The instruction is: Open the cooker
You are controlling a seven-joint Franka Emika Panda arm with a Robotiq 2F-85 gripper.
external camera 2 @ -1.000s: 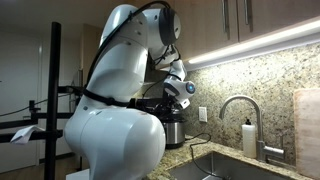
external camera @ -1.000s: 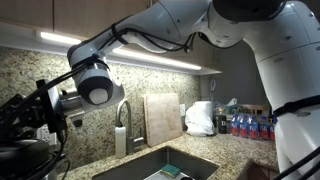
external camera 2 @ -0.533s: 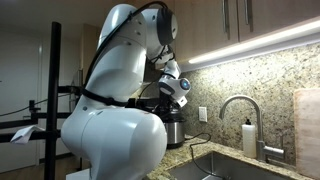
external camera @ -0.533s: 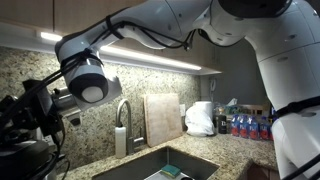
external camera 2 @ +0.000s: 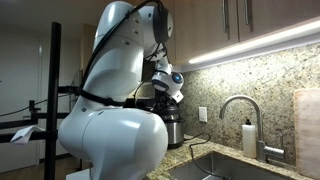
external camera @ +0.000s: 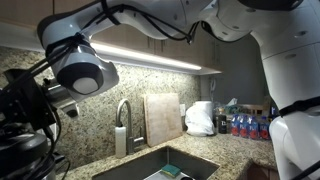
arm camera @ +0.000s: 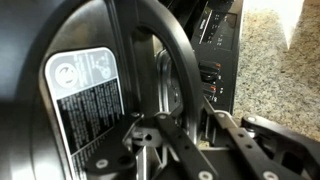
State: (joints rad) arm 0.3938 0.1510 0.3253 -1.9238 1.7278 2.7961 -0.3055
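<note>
**Gripper at the cooker on the granite table**

The cooker [external camera 2: 172, 130] stands on the speckled granite table [external camera 2: 190, 152] against the backsplash. In this exterior view it lies just behind the robot's white body [external camera 2: 110, 120], which hides part of it. A wall outlet [external camera 2: 202, 114] is near it, and the sink [external camera 2: 225, 165] lies farther along the table. The arm bends down over the cooker, and the gripper [external camera 2: 160, 88] is close above its top.

In the wrist view the cooker [arm camera: 215, 60] fills about the left half of the frame. A glossy black rounded surface bears a silvery printed label [arm camera: 85, 100]. A dark curved bar [arm camera: 175, 55] arcs across the middle. To the right is a control panel [arm camera: 212, 75] with small red marks, and beyond it a strip of table. The fingers [arm camera: 245, 138] enter from the bottom edge as dark linkage bars, and their tips merge with the black cooker. They are nearly closed, most likely pinching the bar.

In an exterior view [external camera: 20, 150] the cooker is only a dark mass at the lower left, below the wrist. Beside the sink stand a faucet [external camera: 122, 112], a soap bottle [external camera: 120, 142] and a cutting board [external camera: 162, 118] leaning on the wall. A white bag [external camera: 202, 118] lies farther along.
</note>
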